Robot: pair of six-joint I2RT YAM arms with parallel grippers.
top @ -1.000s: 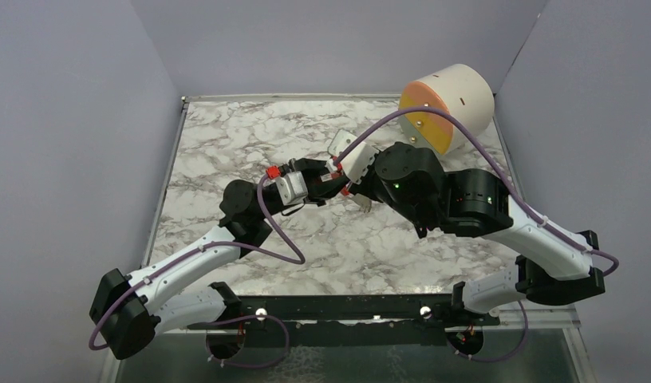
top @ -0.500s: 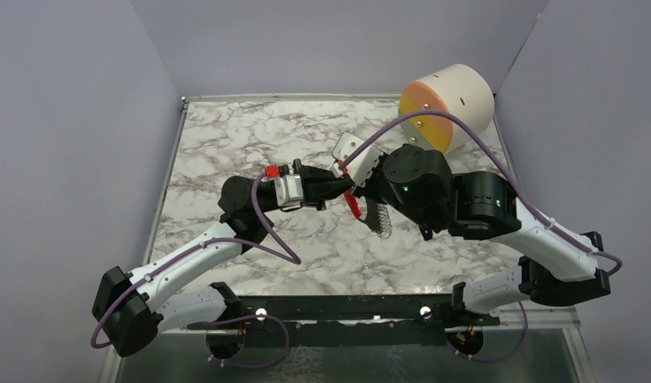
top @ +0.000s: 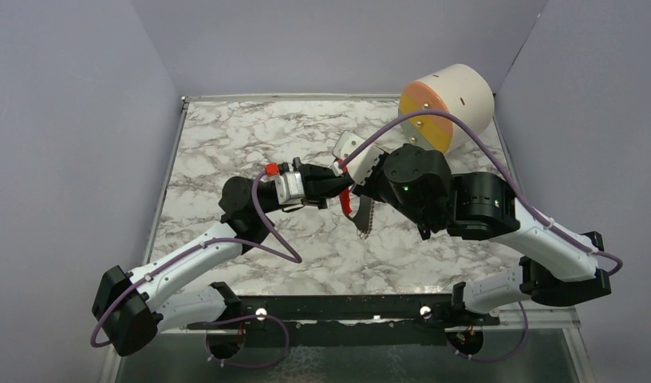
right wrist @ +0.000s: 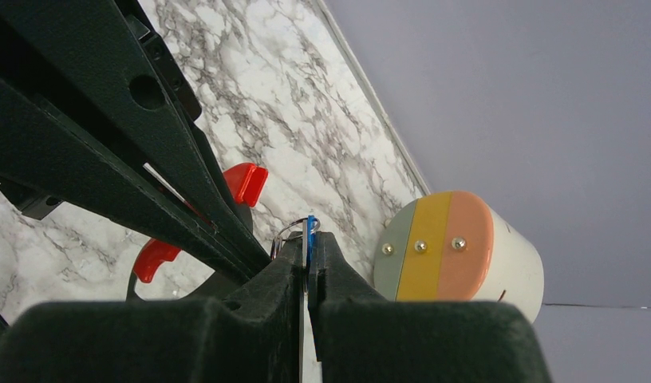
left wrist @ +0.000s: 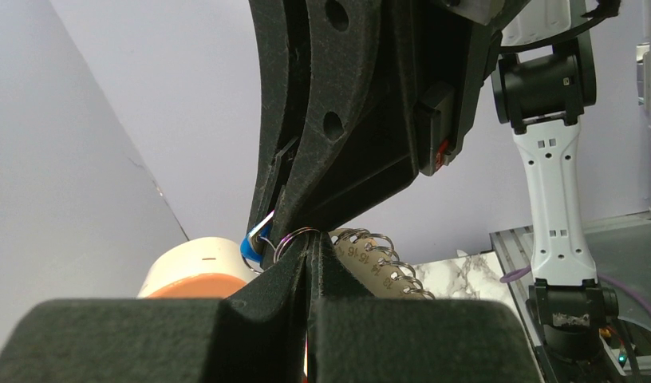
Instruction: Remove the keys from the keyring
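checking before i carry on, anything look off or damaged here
Nothing stands out. The dark grey plate with wire rings along its edge hangs over the marble table from the thin silver keyring, held between the left gripper and right gripper.

You see the silver keyring (top: 348,201) lifted off the surface (top: 226,144), a dark grey plate with wire rings along its edge hanging beneath, blue-headed key (right wrist: 309,233) edge-on.
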